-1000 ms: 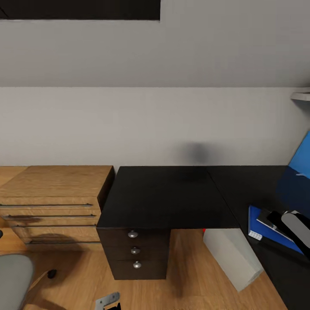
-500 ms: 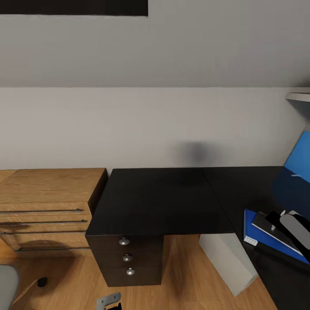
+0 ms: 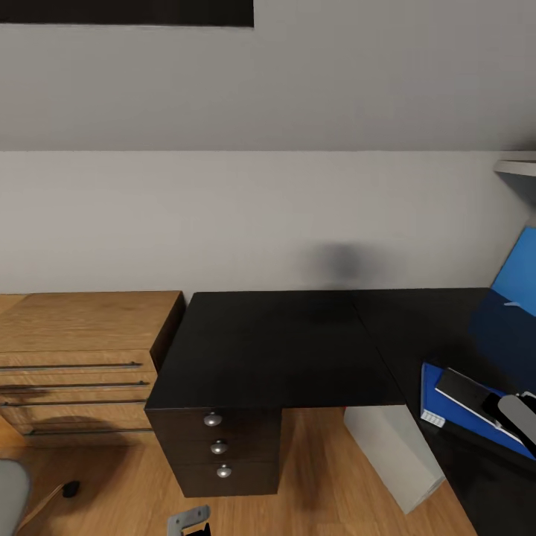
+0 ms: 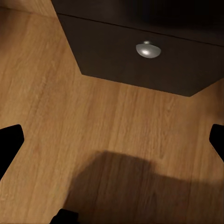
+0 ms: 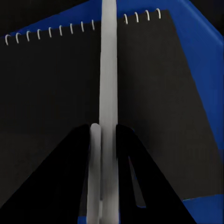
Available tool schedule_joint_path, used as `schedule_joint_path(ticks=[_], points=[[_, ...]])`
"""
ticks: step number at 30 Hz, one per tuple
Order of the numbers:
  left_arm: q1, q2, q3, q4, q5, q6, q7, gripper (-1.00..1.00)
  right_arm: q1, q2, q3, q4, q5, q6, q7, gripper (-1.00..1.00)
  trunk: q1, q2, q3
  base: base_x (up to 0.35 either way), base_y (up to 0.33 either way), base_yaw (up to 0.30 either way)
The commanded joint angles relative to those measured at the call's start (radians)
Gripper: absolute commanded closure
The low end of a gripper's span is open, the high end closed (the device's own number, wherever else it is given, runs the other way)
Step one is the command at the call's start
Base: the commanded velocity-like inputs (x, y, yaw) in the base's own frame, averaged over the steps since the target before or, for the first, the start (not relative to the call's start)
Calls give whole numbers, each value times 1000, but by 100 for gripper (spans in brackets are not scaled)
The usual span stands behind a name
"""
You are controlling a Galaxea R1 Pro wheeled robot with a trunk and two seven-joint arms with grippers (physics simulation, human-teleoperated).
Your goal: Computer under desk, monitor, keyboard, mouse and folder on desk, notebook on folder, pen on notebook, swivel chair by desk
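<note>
On the black desk, at its right side, the blue folder lies flat with the dark spiral-bound notebook stacked on it. My right gripper hangs just over the notebook. In the right wrist view the gripper is shut on the slim white pen, held lengthwise above the notebook and folder. I cannot tell whether the pen touches the cover. The pale computer stands under the desk. My left gripper is open, low over the floor by the drawer block.
A light-wood drawer unit adjoins the desk's left end. The desk's black drawer block carries three knobs. A grey edge of the swivel chair and a castor show at the lower left. A blue monitor screen rises at the right.
The camera has swung slightly right, shifting the scene left. My right gripper has dropped lower and further right over the notebook, still holding the pen.
</note>
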Motion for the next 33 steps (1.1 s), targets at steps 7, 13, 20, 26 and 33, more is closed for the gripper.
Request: schedule_joint_path(ticks=[7, 13, 20, 26, 33], points=[[0, 1, -5, -2, 6, 5, 6, -100, -2, -1, 6, 7, 0, 3, 3, 100, 0, -1, -1, 2, 1, 0], [0, 1, -5, -1, 6, 4, 6, -100, -2, -1, 6, 6, 1, 3, 3, 100, 0, -1, -1, 161, 134, 0], [0, -1, -5, 16, 5, 4, 6, -100, -2, -1, 6, 4, 1, 3, 4, 100, 0, -1, -1, 23, 19, 0], [0, -1, -6, 18, 5, 4, 6, -100, -2, -1, 6, 4, 1, 3, 3, -100, 0, -1, -1, 1, 0, 0], [0, -1, -8, 19, 5, 4, 6, -100, -2, -1, 6, -4, 0, 2, 5, -100, 0, -1, -1, 0, 0, 0]])
